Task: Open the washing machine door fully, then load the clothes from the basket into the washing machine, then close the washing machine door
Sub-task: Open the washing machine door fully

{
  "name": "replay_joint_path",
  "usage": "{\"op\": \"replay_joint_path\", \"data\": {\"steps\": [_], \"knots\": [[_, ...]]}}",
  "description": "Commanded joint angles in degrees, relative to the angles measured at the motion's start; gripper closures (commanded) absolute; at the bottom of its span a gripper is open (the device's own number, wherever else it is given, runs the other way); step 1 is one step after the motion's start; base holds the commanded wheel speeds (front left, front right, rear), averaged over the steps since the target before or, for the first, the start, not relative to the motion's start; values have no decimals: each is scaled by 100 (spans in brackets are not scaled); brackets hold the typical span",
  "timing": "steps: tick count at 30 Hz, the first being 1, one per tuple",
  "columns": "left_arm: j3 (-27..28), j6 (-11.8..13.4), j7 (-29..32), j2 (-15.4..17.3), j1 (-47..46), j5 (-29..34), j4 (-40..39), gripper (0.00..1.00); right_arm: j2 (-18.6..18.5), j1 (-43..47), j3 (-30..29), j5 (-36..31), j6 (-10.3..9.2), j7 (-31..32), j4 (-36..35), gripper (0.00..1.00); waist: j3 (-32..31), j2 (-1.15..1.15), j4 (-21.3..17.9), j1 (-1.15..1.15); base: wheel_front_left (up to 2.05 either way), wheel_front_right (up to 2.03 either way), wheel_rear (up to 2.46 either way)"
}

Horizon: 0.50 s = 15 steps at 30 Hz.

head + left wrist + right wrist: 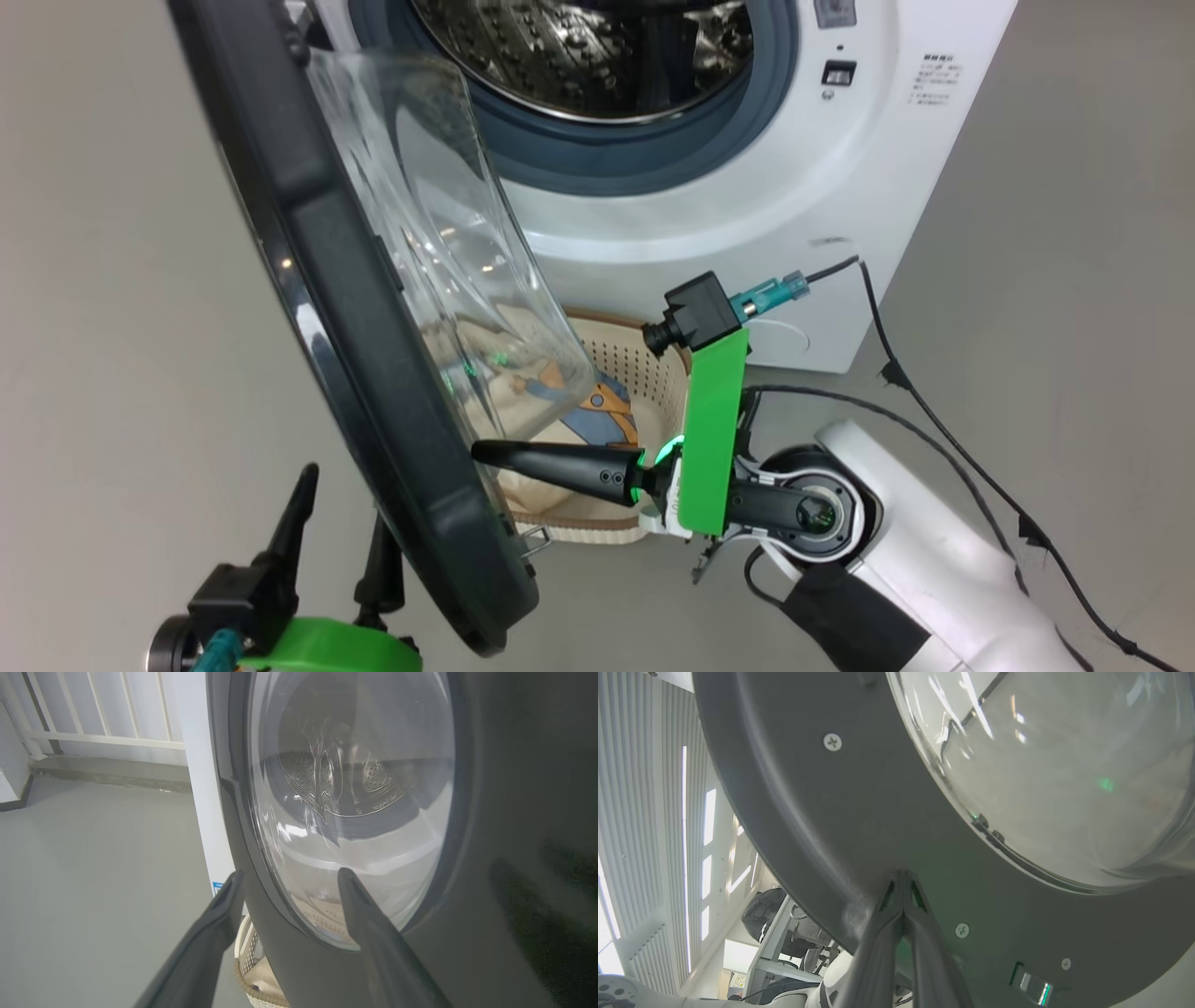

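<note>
Washing machine door (369, 392) part open, swung out from the washing machine (709, 233), steel drum (597, 47) bare behind it. Right gripper (478, 454) with both fingers shut tight together, tips touching the inside of the door's dark rim, just beside the glass bowl (439, 233); left gripper (345, 499) with fingers wide apart by the door's outer side, holding nothing. Basket (635, 364) on the floor (112, 280) right at the front of the machine, behind the door, clothes (607, 411) lying inside it.
</note>
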Motion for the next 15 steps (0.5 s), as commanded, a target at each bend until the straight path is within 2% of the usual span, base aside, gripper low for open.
{"op": "replay_joint_path", "data": {"steps": [1,8,12,13,14,15], "knots": [[202,-24,-37,92,-12,12,-79,0,260,134,97,95,18,-57,-156,100,-130,0,5,0,0,0,0],[285,-33,-37,92,54,47,-41,0,222,297,36,24,18,-203,-262,100,-292,0,-67,0,0,0,0],[401,-51,-37,92,93,82,-10,0,37,418,-116,-191,18,-590,-457,100,-385,0,-155,0,0,0,0],[443,-50,-37,92,108,90,-9,0,-23,453,-142,-262,18,-721,-511,80,-405,0,-185,0,0,0,0],[484,-50,-37,92,127,98,-9,0,-89,489,-160,-343,18,-869,-570,66,-427,0,-215,0,0,0,0],[524,-50,-37,92,147,106,-9,0,-152,534,-175,-400,18,-1018,-621,57,-447,0,-247,0,0,0,0]]}}
